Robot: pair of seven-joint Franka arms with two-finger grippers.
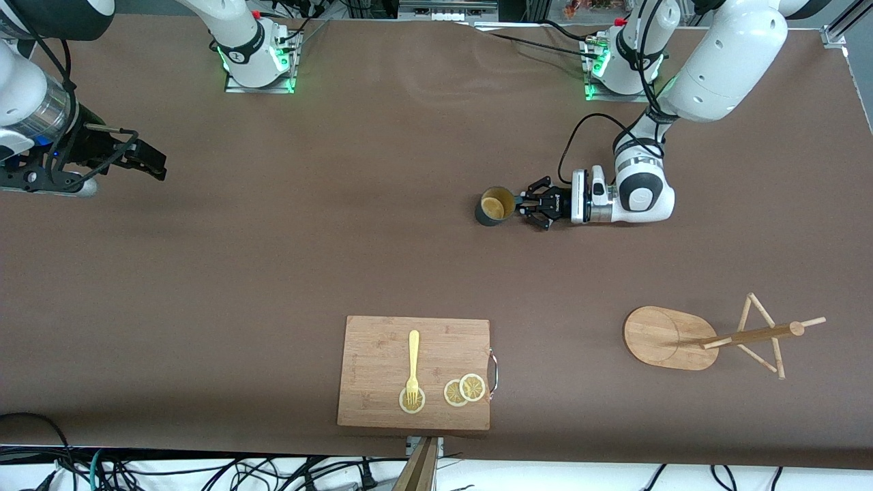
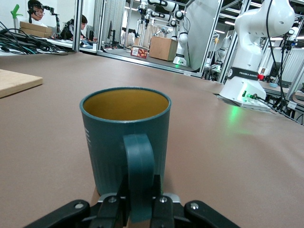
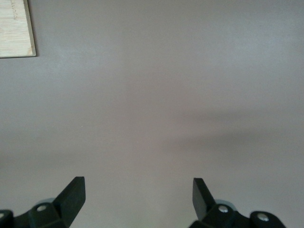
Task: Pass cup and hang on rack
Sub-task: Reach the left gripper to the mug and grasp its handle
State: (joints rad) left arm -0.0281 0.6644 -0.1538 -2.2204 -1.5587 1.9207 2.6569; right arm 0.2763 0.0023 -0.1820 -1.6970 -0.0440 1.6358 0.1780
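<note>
The left gripper lies level and low, its fingers clamped on the handle of the upright teal cup, which stands mid-table; its forearm folds back toward its base at one o'clock. The bamboo rack stands at about four o'clock from the cup. The right gripper waits over the right arm's end, fingers wide apart.

What sits on my table, counted

One ribbed teal mug, one bamboo mug tree, one rectangular wooden cutting board, one yellow fork, three lemon slices.
</note>
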